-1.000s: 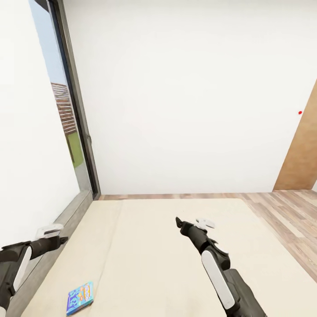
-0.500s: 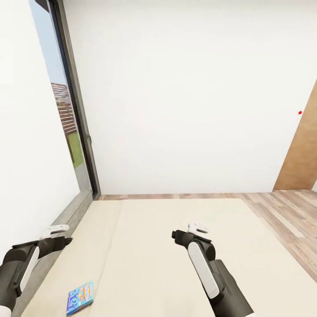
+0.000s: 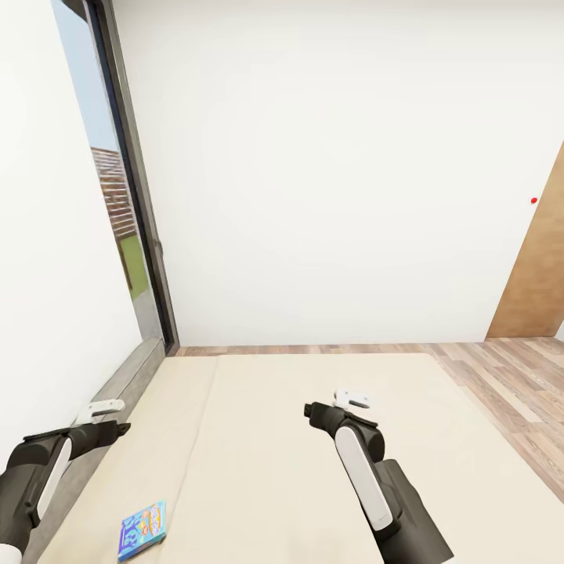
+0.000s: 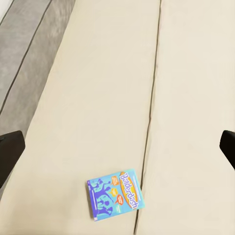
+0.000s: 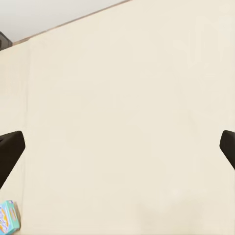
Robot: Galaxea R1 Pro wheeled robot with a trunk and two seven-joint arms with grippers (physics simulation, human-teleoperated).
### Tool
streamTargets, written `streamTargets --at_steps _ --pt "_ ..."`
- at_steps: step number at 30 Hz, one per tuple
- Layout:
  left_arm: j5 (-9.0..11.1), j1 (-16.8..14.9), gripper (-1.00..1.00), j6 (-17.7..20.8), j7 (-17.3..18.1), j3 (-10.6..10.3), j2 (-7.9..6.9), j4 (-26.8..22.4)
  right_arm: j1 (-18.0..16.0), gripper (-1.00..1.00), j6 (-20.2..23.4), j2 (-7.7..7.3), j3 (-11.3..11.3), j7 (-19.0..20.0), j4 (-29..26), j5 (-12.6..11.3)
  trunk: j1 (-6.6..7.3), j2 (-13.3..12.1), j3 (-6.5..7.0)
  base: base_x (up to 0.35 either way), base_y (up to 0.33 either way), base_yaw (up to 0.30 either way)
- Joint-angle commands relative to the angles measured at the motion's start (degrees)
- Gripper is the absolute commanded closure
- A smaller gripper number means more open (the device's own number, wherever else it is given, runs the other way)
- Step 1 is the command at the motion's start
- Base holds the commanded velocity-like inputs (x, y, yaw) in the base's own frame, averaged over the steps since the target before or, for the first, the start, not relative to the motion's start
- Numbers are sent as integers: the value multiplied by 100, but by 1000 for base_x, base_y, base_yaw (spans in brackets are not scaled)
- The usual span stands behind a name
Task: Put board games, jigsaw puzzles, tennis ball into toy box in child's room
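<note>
Window (image 3: 117, 204): at far left of the head view, tall glass in a dark frame, with a wooden wall and green ground outside.
Grey edge (image 3: 117, 392): along the left side of the bed, between window wall and mattress; seen also in the left wrist view as a grey band (image 4: 24, 58).
Left gripper (image 3: 106, 419): low at left in the head view, held over the grey edge and the left border of the mattress; in the left wrist view two dark fingertips (image 4: 10, 154) stand wide apart, nothing between them, so spread and empty.
Board game (image 3: 142, 530): blue box with purple and white print, lying flat on the bed near its left border, close to the bottom of the head view; apart from both grippers. In the left wrist view (image 4: 113, 195) lying just beside the long seam of the mattress, a little skewed to it. In the right wrist view only a corner (image 5: 9, 216) visible.
Bed (image 3: 258, 439): large cream mattress, plain surface, one long seam (image 4: 152, 98) along its length.
Right gripper (image 3: 337, 407): over the middle of the mattress, touching nothing; in the right wrist view dark fingertips (image 5: 11, 152) far apart with bare mattress between, so spread and empty.
White wall (image 3: 329, 157): behind the bed, plain, with a small red dot (image 3: 534, 200) near the right.
Wooden floor (image 3: 509, 384): at right of the bed.
Brown wooden panel (image 3: 540, 274): at far right, standing against the wall.
</note>
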State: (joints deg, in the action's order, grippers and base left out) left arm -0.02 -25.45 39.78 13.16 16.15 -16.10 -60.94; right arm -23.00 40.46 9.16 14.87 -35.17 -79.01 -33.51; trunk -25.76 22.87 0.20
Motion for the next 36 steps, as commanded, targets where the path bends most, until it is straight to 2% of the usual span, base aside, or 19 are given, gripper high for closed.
streamTargets --at_steps 1,10,19,36 --pt "-1 -2 -100 30 28 7 0 -4 -3 -100 0 -1 6 -58 -6 -57 -2 5 -3 0 0 0" --pt "2 0 -100 30 33 -6 -7 -5 -3 -100 -41 2 12 -44 7 -59 -2 5 -3 0 3 0" --pt "2 2 -100 34 31 -12 -7 -5 -3 -100 -50 -1 8 -36 43 -59 -2 5 -3 0 143 0" --pt "-7 -1 -100 37 28 -10 1 -2 -3 -100 -56 7 7 -28 104 -59 -2 5 -3 0 59 0"
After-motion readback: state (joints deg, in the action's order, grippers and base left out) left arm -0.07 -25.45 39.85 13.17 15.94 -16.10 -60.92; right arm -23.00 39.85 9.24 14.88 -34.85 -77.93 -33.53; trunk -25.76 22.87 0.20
